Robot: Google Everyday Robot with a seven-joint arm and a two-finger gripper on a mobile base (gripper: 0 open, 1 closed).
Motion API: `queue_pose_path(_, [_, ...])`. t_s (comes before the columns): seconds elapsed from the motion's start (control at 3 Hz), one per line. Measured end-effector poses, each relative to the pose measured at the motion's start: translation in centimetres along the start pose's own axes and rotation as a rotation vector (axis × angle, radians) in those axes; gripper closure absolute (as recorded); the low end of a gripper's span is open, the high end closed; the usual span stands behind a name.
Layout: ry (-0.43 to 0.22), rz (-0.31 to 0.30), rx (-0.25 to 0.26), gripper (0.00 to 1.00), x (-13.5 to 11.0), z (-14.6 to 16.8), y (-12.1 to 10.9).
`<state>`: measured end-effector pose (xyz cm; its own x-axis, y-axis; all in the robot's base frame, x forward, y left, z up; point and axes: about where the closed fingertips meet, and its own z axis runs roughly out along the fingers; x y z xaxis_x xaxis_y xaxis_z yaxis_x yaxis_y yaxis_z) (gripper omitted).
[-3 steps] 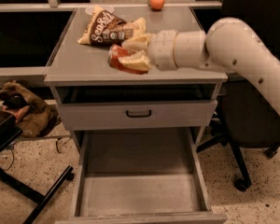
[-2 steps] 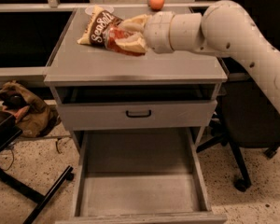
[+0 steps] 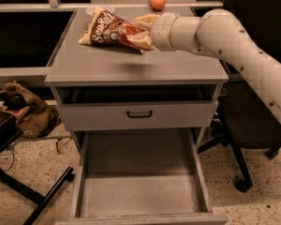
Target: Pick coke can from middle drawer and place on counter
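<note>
The coke can [image 3: 128, 31] shows as a red patch between the cream fingers of my gripper [image 3: 132, 35]. The gripper is shut on it and holds it well above the middle of the grey counter [image 3: 131, 65], with a shadow on the surface underneath. The can is right next to the brown-and-cream snack bag [image 3: 103, 27]. My white arm reaches in from the right. The middle drawer [image 3: 139, 195] is pulled out below and its flat grey floor is bare.
An orange fruit [image 3: 158, 1] sits at the counter's back edge. A closed drawer front with a black handle [image 3: 139, 114] is above the open drawer. An office chair base [image 3: 241, 182] stands on the right, and a black stand leg [image 3: 42, 198] and a brown bag [image 3: 25, 109] on the left.
My gripper has carried the can up and toward the back of the counter, closer to the snack bag. The drawer has stayed open.
</note>
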<state>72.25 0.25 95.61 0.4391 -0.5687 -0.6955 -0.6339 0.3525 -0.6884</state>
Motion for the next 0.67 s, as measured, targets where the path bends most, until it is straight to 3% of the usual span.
queue_pose_path(0.33, [0.051,-0.034,0.065,1.0,1.97,0.56,-0.44])
queue_pose_path(0.67, [0.076,-0.031,0.088,1.0,2.85,0.97,-0.21])
